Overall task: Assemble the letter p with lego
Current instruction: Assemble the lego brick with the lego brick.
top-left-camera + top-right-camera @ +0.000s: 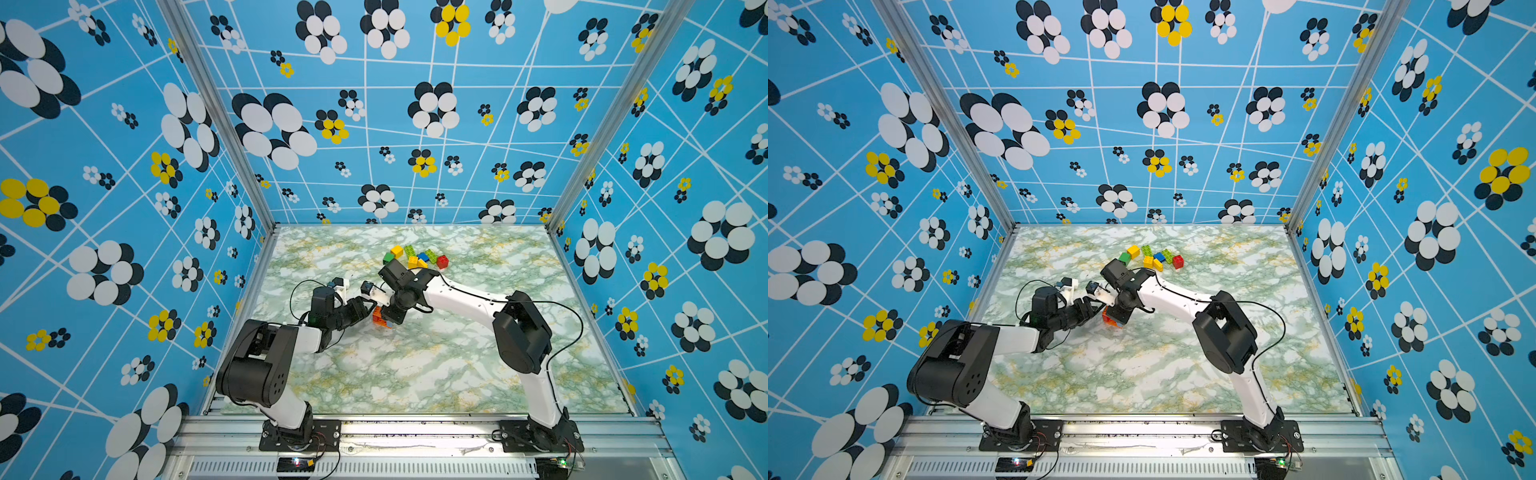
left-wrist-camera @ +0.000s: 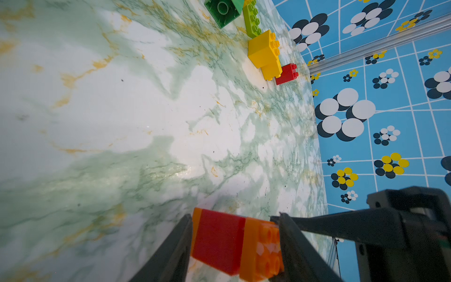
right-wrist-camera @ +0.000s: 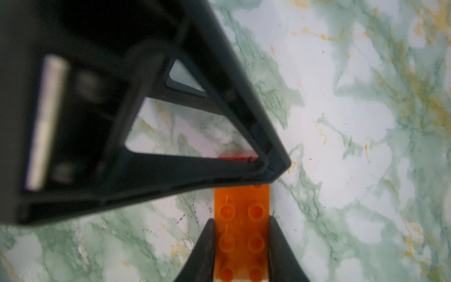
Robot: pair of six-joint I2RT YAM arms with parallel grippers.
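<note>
While both arms meet mid-table, orange brick (image 3: 241,234) clamped, red brick (image 2: 217,241) attached.

Nothing here can be read: no word, number, label or brand shows on the bricks, the arms, the marbled tabletop or the flowered walls in any view, and the small devices on the front rail are too tiny to make out any marking

A green-veined marble table (image 1: 415,374) is underneath everything. A loose cluster of lego bricks (image 1: 415,257) is lying toward its far edge. Nearer the middle, an orange and red brick stack (image 1: 379,318) is being held above it.
</note>
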